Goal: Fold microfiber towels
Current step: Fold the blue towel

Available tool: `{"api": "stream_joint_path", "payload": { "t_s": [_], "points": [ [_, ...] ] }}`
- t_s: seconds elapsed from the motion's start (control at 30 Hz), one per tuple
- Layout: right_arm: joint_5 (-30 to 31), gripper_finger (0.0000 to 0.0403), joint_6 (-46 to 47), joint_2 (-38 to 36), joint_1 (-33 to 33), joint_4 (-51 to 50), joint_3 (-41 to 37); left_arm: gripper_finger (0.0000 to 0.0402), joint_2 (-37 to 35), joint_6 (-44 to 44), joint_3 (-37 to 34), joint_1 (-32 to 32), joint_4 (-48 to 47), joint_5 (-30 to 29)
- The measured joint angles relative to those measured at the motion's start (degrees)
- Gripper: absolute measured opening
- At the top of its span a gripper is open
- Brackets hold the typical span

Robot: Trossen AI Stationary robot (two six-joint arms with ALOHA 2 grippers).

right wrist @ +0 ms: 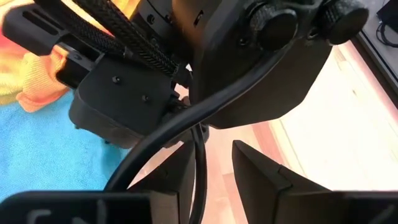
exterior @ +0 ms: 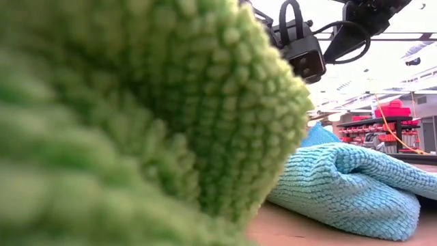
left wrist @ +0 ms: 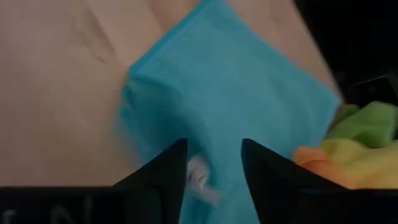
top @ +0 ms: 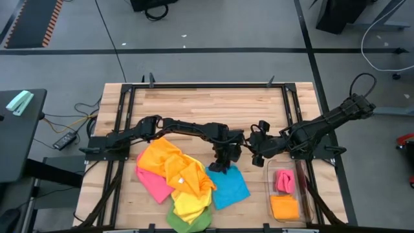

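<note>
Left gripper (top: 220,167) at the far edge of the folded blue microfiber towel (top: 229,186), centre of the high view.
Its jaws stood parted over the towel, holding nothing; the right gripper's (top: 257,154) jaws, just beside, gripped nothing visible; wooden tabletop (top: 194,103) beneath.

Folded towel (top: 230,186) right of towel pile (top: 176,181), bin (top: 289,194) farther right.
</note>
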Motion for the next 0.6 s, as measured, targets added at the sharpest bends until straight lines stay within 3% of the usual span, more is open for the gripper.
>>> {"api": "stream_joint_path", "payload": {
  "t_s": [0.2, 0.33, 0.47, 0.6],
  "points": [
    [0.02, 0.0115, 0.57, 0.0, 0.0, -0.01, 0.0, 0.0204, 0.17, -6.74, 0.02, -0.56, 7.13, -0.68],
    [-0.02, 0.0115, 0.75, 0.0, 0.01, 0.0, 0.0, 0.0198, 0.33, -9.6, 0.02, -1.26, 10.32, -6.68],
    [-0.17, 0.0115, 1.31, 0.02, 0.02, -0.07, 0.0, 0.016, 0.35, -7.8, 0.02, -1.64, 10.23, -11.07],
    [-0.16, 0.0115, 1.32, 0.02, 0.02, -0.04, -0.02, 0.0076, 0.29, -6.37, 0.04, -1.68, 8.73, -11.25]
  ]
}}
